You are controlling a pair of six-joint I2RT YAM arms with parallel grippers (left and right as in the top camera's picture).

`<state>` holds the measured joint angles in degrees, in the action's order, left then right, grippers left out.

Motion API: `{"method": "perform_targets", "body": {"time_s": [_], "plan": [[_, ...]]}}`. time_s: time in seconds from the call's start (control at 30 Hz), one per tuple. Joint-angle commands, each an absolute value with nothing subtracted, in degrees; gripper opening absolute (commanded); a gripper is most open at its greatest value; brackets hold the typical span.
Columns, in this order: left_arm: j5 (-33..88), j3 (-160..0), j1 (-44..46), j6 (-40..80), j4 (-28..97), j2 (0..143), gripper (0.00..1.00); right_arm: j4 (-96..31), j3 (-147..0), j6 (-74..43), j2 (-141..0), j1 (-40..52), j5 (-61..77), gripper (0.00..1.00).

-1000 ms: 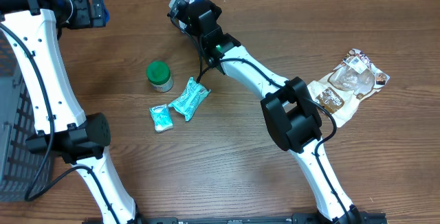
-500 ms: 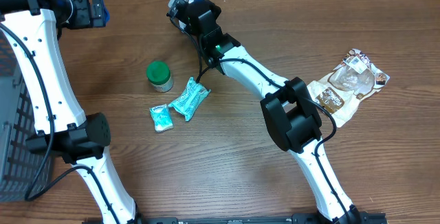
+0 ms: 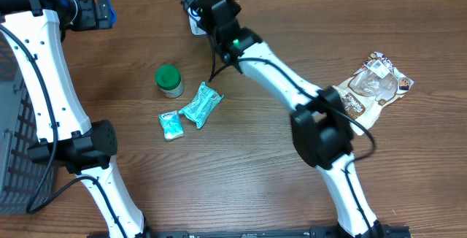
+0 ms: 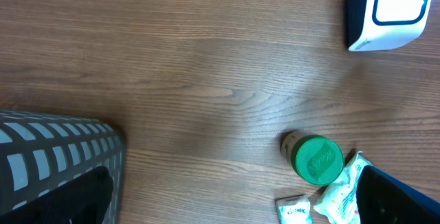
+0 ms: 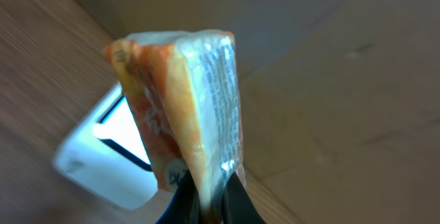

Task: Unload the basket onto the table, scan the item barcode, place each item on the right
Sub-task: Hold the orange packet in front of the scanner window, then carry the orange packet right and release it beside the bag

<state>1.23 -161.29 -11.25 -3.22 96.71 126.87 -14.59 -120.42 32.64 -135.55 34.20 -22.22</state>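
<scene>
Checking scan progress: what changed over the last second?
The right gripper, jaws shut on the orange packet, moved toward the far edge of the table, over the scanner; its elbow swung right. The green-lidded jar, teal packets, snack bag and left arm stayed put.

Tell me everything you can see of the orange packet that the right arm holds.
The orange packet is a soft pouch in glossy, crinkled film, orange on its broad face, with fine print down its pale narrow side. It stands up from the fingers of the right gripper, which clamp its lower end; nothing else seems to touch it. It is held in the air above the white scanner.
</scene>
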Motion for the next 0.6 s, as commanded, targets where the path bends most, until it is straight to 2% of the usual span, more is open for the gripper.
{"method": "perform_targets", "body": {"time_s": [0.0,0.07,0.23,0.4,0.57], "plan": [[1.0,-161.7,-10.9,-3.9,96.8,125.1,1.0,-21.6,-121.9,17.6,-123.0,32.8,-11.8,0.04],[1.0,-161.7,-10.9,-3.9,96.8,125.1,1.0,-28.0,-121.9,12.3,-119.3,32.0,-5.7,0.04],[1.0,-161.7,-10.9,-3.9,96.8,125.1,1.0,-47.5,-121.9,-5.8,-110.1,28.5,-0.7,0.04],[1.0,-161.7,-10.9,-3.9,96.8,125.1,1.0,-66.8,-121.9,-14.4,-103.1,22.2,4.1,0.04],[1.1,-161.7,-10.9,-3.9,96.8,125.1,0.99,-83.4,-121.8,-18.2,-101.3,14.3,7.3,0.04]]}}
